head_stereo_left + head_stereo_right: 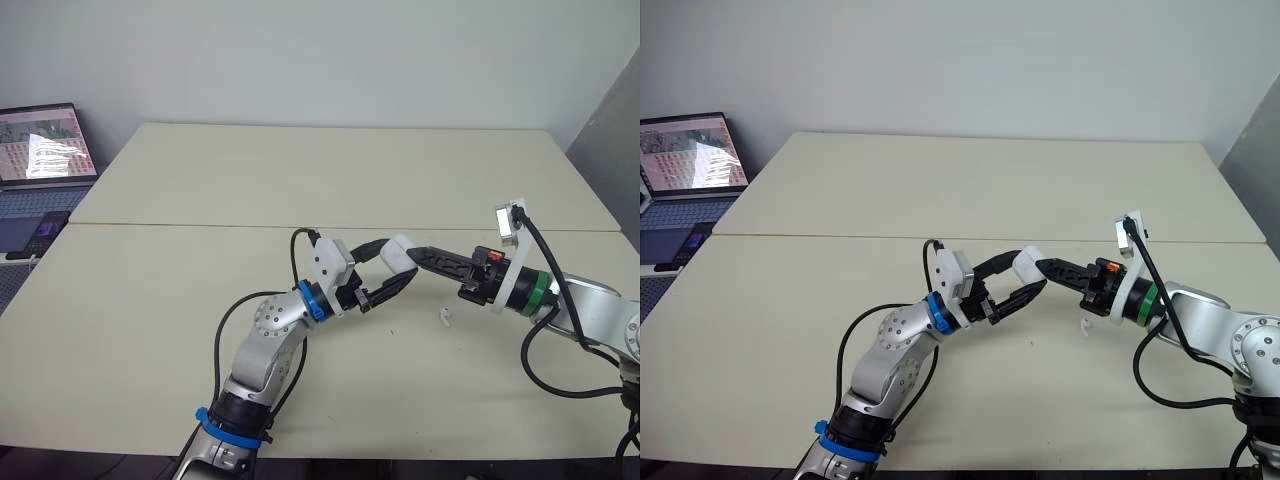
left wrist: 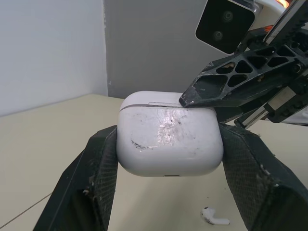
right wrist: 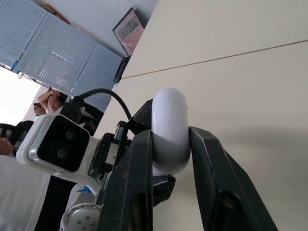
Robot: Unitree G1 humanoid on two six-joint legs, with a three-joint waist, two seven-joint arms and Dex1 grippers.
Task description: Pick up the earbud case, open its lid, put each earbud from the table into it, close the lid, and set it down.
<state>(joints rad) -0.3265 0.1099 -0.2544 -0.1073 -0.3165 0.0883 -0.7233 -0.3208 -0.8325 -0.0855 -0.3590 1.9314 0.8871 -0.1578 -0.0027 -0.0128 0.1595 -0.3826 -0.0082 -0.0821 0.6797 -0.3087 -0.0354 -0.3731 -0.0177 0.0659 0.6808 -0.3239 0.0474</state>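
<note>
The white earbud case (image 2: 168, 137) hangs a little above the table (image 1: 300, 180), lid up, with my left gripper (image 1: 398, 264) shut on its two sides. My right gripper (image 1: 418, 254) reaches in from the right. Its black fingers (image 3: 211, 168) press on the case's (image 3: 169, 130) rounded lid end, one fingertip (image 2: 197, 95) on the lid seam. One white earbud (image 1: 444, 318) lies on the table just below and to the right of the case. The same earbud (image 2: 214, 219) shows under the case in the left wrist view.
An open laptop (image 1: 45, 150) and a dark phone (image 1: 42, 232) sit off the table's left edge. A seam (image 1: 200, 226) crosses the table behind both grippers. A person (image 3: 48, 101) is far off in the right wrist view.
</note>
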